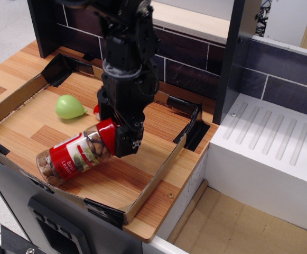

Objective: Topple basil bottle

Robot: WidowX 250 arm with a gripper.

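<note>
The basil bottle (71, 156) lies on its side on the wooden tray floor, base toward the front left, red lid (107, 130) pointing to the back right. It is a clear jar with a red-and-white label and brownish contents. My black gripper (113, 127) comes down from above at the lid end. Its jaws stand apart, one finger (126, 142) right against the lid's right side, the other behind the lid. I cannot tell whether they press on the lid.
A green pear-shaped fruit (68, 107) lies left of the gripper. A red-and-white sushi piece (96, 110) is mostly hidden behind the gripper. The tray's cardboard rim (153, 177) runs along the front right. A white ribbed sink (272, 140) is on the right.
</note>
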